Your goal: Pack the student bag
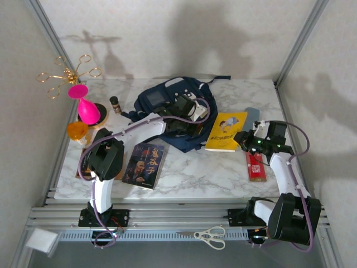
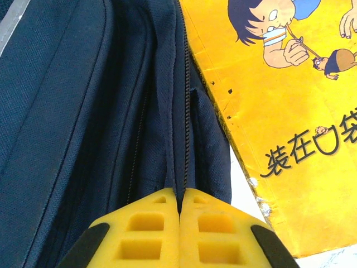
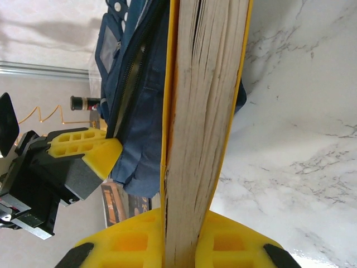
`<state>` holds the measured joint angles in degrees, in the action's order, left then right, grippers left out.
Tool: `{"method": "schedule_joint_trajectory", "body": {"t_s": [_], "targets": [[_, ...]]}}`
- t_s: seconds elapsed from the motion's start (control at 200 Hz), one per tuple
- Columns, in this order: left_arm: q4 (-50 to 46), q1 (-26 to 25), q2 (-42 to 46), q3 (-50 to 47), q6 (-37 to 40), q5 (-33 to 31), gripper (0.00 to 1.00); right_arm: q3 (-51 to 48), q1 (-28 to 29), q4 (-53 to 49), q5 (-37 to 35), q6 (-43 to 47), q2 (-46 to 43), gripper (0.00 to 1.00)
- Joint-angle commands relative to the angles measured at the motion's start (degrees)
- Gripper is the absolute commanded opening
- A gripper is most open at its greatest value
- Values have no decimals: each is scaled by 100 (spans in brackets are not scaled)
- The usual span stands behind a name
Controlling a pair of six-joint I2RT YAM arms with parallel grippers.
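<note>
The navy student bag (image 1: 167,103) lies at the back middle of the marble table. My left gripper (image 1: 188,120) reaches over its right side. In the left wrist view this gripper (image 2: 179,192) is shut, its yellow fingertips pinching the fabric edge beside the bag's (image 2: 83,111) zip. A yellow cartoon-cover book (image 1: 226,131) lies just right of the bag, also seen close up (image 2: 290,111). My right gripper (image 1: 245,139) is shut on its near right edge. The right wrist view shows the book's page edge (image 3: 203,111) clamped between the fingers (image 3: 201,215), with the bag (image 3: 139,84) beyond.
A dark book (image 1: 146,164) lies front left. A red flat box (image 1: 255,167) sits under my right arm. A pink goblet (image 1: 85,106), small bottle (image 1: 115,104), orange cup (image 1: 77,130) and gold rack (image 1: 67,72) stand at the left. Scissors (image 1: 211,234) lie on the front rail.
</note>
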<state>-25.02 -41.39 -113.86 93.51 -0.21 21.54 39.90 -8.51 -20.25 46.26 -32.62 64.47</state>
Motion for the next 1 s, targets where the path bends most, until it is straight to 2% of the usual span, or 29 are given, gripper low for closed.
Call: {"method": "schedule_joint_trajectory", "body": {"t_s": [0.0, 0.255, 0.386, 0.606, 0.656, 0.731, 0.806, 0.901, 0.991], "targets": [[376, -1, -68, -5, -111, 237, 0, -35, 54, 413, 159, 19, 9, 0], [406, -1, -253, 39, -40, 204, 9, -175, 82, 533, 123, 9, 101, 0], [331, 1, -292, 120, 20, 158, 17, -184, 83, 491, 88, 54, 109, 0], [399, 8, -298, 114, 13, 102, 12, -195, 78, 499, 60, 54, 114, 0], [368, 8, -331, 114, 11, 181, 17, -191, 78, 485, 43, 54, 105, 0], [273, -16, -374, 122, 53, 450, 30, -189, 80, 477, 41, 63, 100, 0], [235, -116, -392, 90, 181, 316, 37, -193, 83, 486, 40, 63, 100, 0], [155, -168, -500, 185, 239, 24, 37, -194, 83, 494, 56, 54, 105, 0], [210, -118, -543, 208, 167, -127, 32, -196, 78, 494, 50, 49, 92, 0]]}}
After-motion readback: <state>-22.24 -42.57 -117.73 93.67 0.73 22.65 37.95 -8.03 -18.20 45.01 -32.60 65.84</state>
